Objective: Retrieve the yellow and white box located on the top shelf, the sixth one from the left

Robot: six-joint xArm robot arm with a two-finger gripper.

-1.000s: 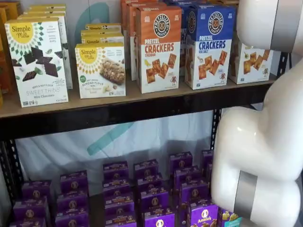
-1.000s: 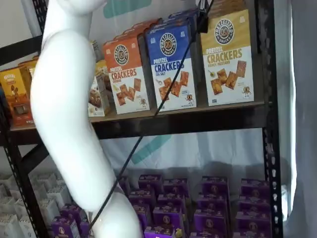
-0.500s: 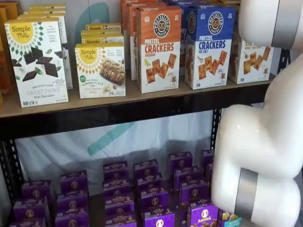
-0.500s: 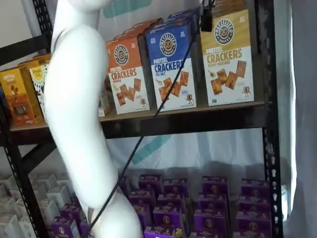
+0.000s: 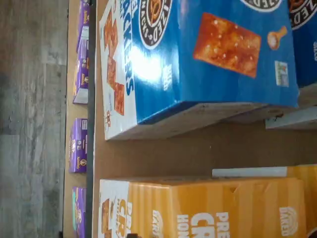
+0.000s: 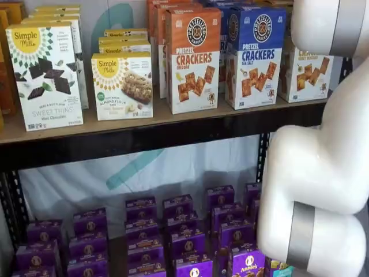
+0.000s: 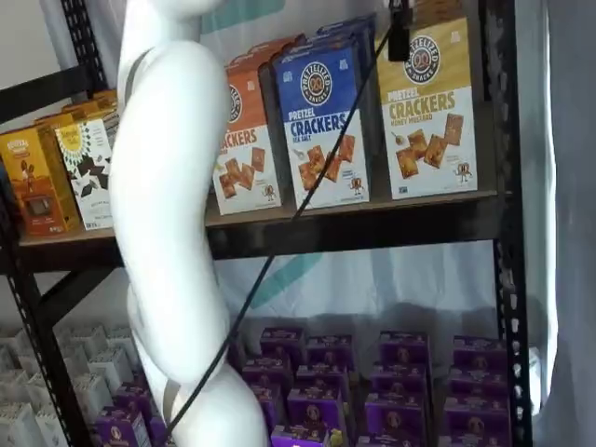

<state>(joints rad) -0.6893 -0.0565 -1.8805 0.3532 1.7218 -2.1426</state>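
The yellow and white box stands upright at the right end of the top shelf, next to the blue-topped pretzel crackers box. In a shelf view the white arm covers its upper part. The wrist view looks down on its yellow top and on the tan shelf board. Of my gripper only one black finger shows, hanging from the view's top edge with a cable, in front of the box's upper left corner. No gap can be judged.
The orange-topped pretzel crackers box and Simple Mills boxes fill the shelf to the left. Purple boxes fill the lower shelf. A black rack upright stands just right of the yellow box. The white arm spans the front.
The arm has swung to the right across the shelf front. The black finger has shifted a little right, from beside the blue box to in front of the yellow box's upper left corner.
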